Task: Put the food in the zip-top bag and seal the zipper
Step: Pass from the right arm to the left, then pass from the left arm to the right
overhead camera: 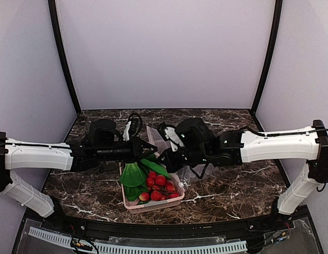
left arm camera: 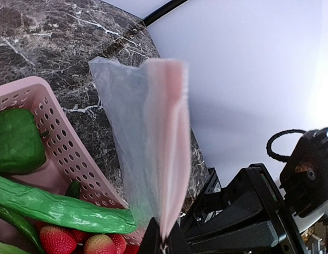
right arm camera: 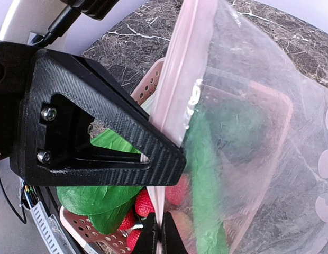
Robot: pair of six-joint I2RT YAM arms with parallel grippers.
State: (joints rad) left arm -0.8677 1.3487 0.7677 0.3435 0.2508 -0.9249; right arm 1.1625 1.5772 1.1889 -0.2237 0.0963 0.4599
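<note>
Left wrist: left hand [left arm camera: 163, 241] pinches zipper [left arm camera: 166, 137], which rises straight above it; right hand [right arm camera: 160, 238] pinches zipper too.

Clear zip-top bag [left arm camera: 119, 121], pinkish zipper [left arm camera: 166, 132] upright — green food [left arm camera: 58, 209] outside

Light in the top view was soft and even, and the pale walls [overhead camera: 164, 53] were bright without any hard shadow. The dark marble table [overhead camera: 233, 190] gave almost no glare, while the black parts of the arms lost their detail in the dark. The black frame posts [overhead camera: 63, 58] leaned outward near the edges of this view.

In the left wrist view the zipper [left arm camera: 166, 132] stood very near the lens and was blurred, but the pink basket [left arm camera: 63, 153] was sharp. The wall at the right was nearly washed out.

In the right wrist view the zip-top bag [right arm camera: 259, 132] made everything behind it hazy and pale.
</note>
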